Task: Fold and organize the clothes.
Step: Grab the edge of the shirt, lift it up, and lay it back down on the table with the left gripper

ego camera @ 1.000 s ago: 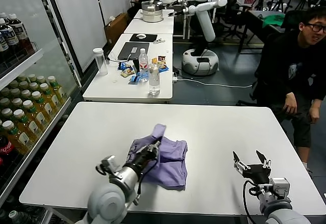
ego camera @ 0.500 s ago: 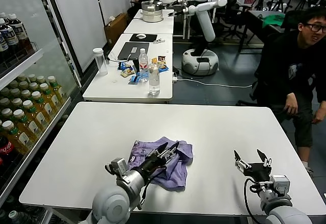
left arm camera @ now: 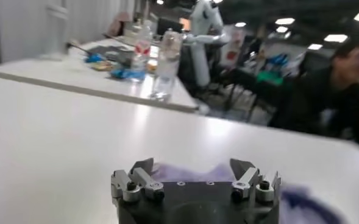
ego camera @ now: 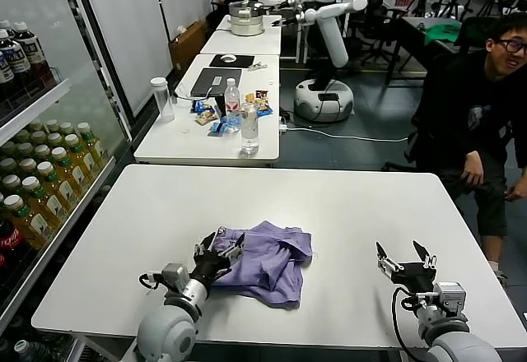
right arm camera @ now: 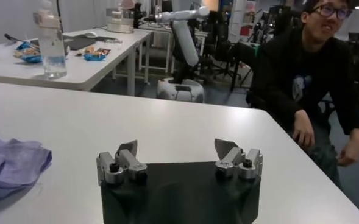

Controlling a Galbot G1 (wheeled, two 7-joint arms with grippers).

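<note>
The lavender T-shirt [ego camera: 268,262] lies bunched in a loose fold on the white table [ego camera: 346,206], near its front edge. My left gripper [ego camera: 217,252] is open and low at the shirt's left edge, holding nothing. In the left wrist view the gripper [left arm camera: 191,169] is spread wide, with purple fabric [left arm camera: 188,174] just beyond it. My right gripper [ego camera: 403,257] is open and empty above the table's front right, well apart from the shirt. In the right wrist view the gripper [right arm camera: 176,150] is open, and the shirt [right arm camera: 8,165] lies off to one side.
A seated person in black [ego camera: 478,107] is close to the table's right side. A drinks fridge with bottles [ego camera: 37,181] stands at the left. A second table [ego camera: 181,136] behind holds bottles and snacks. A white robot [ego camera: 329,25] stands farther back.
My left gripper carried a raised part of the shirt to the right, let it go and drew back left. The shirt now lies lower and folded over. The right arm barely moved.
</note>
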